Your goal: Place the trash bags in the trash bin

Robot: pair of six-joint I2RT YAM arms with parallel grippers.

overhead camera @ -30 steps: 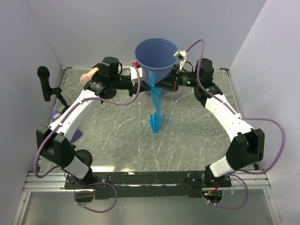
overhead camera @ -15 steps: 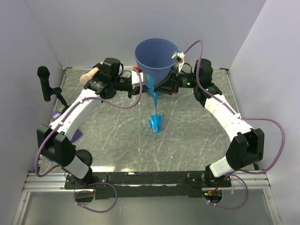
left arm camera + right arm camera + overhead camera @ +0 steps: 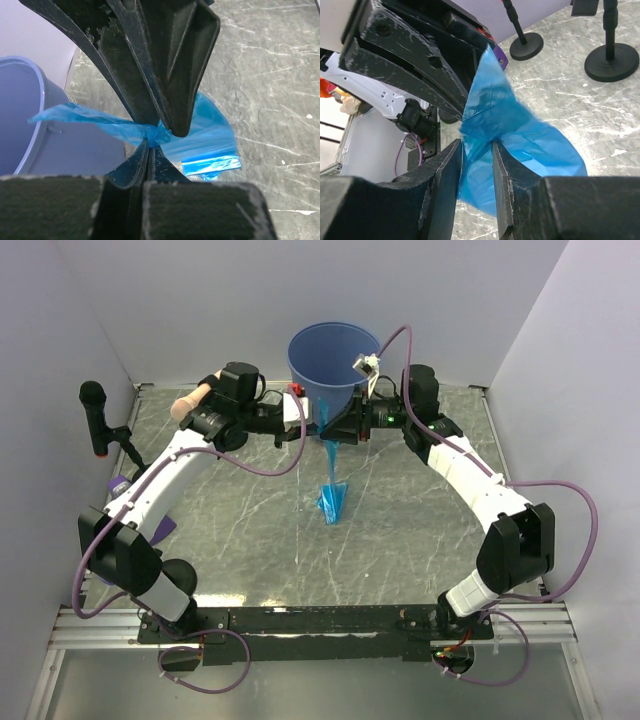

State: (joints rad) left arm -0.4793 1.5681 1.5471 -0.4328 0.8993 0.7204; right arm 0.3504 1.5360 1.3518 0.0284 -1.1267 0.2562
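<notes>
The trash bin [image 3: 335, 352], a round blue bucket, stands at the back middle of the table; its wall also shows in the left wrist view [image 3: 20, 125]. One trash bag [image 3: 330, 465], thin blue film, hangs in front of the bin, its lower end resting on the table. My left gripper [image 3: 314, 426] is shut on the bunched top of the trash bag [image 3: 210, 130], pinched at the left gripper [image 3: 150, 140]. My right gripper [image 3: 338, 428] meets it from the right. In the right wrist view my right gripper [image 3: 476, 145] stands open, jaws parted, with the film [image 3: 520, 140] loosely between them.
A black microphone stand [image 3: 95, 420] is at the left wall, with a purple object [image 3: 115, 483] on the table below it. Round black stand bases [image 3: 526, 46] [image 3: 611, 62] show in the right wrist view. Walls close in the back and both sides.
My left gripper has shut on the top of the bag. My right gripper has opened and shifted left, closer to the left one. The bag's lower end stays on the table.
</notes>
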